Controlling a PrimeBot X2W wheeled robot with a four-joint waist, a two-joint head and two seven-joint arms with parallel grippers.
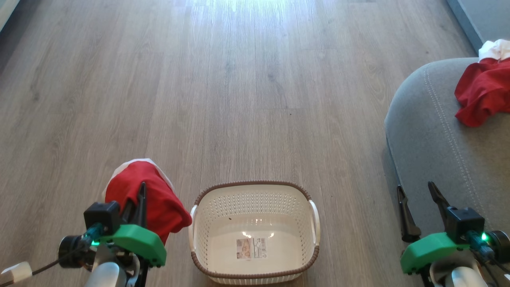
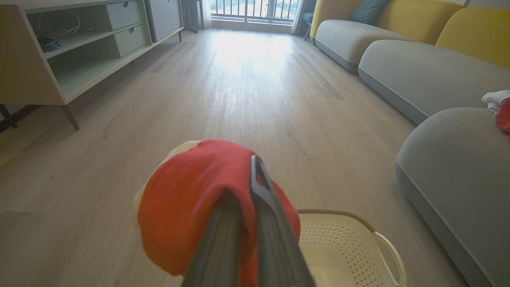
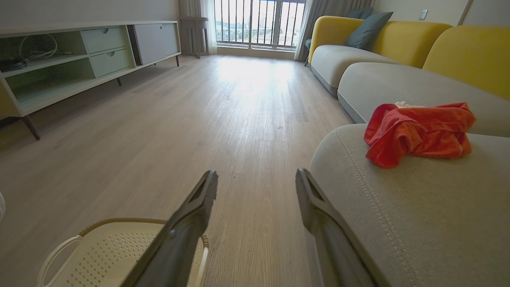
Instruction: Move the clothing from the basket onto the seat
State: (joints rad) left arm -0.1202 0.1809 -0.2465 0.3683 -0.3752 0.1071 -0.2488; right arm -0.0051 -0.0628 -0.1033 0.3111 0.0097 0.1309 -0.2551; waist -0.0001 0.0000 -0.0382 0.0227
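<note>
Left fingers [image 1: 142, 197] clamp a red garment [image 1: 161, 191] beside the empty basket [image 1: 251, 183]; right fingers [image 1: 406, 217] stand apart, holding nothing, near the seat [image 1: 430, 131].

A crumpled red garment [image 3: 416, 133] lies on the seat [image 3: 418, 211]. The right gripper [image 3: 257, 175] hangs just beside the seat's rounded corner, fingers spread wide. The basket [image 3: 107, 251] stands apart from the seat.

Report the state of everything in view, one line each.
Cream perforated plastic basket: upright on floor, empty.
Red fabric garment with white trim: held up, clear of the basket.
Left gripper: fingers shut on that garment.
Right gripper: fingers open, empty.
Crumpled red garment: lying on grey upholstered seat cushion.
Its white trim: on that cushion too.
</note>
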